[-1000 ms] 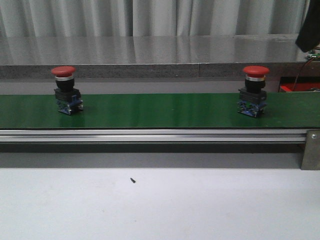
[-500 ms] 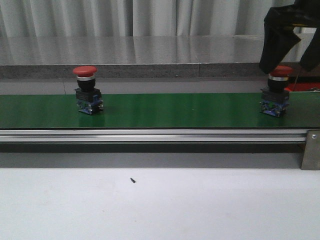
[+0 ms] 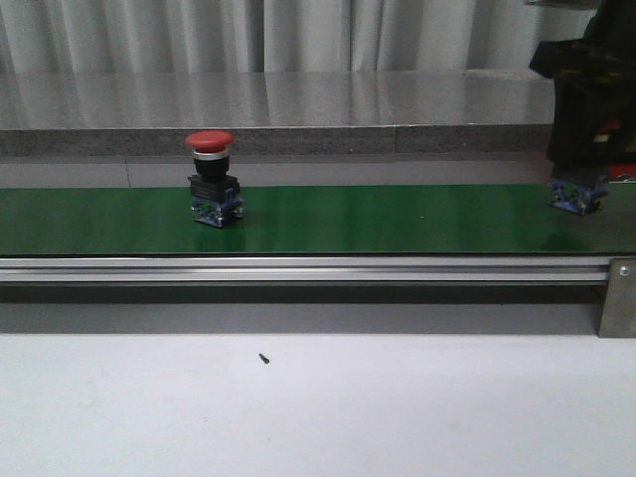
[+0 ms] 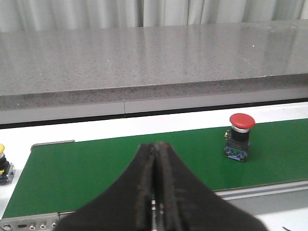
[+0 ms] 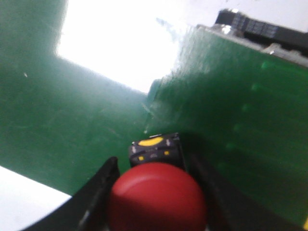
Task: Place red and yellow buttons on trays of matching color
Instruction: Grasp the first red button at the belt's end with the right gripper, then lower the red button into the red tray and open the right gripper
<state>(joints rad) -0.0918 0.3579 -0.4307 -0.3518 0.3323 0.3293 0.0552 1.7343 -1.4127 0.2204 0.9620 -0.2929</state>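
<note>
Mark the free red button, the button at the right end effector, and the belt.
Free red button [image 3: 210,140], front view, on its red cap.
Button at right end effector [image 5: 156,197], right wrist view, on its red cap.
Belt [image 3: 397,219], front view, on bare green surface.

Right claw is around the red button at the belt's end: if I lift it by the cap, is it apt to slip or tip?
The red button has a smooth domed cap wider than its black body, so the right claw fingers may slide on it. It looks top-heavy over a small base, so probably tippy. It appears rigid, unlikely to deform.
</note>
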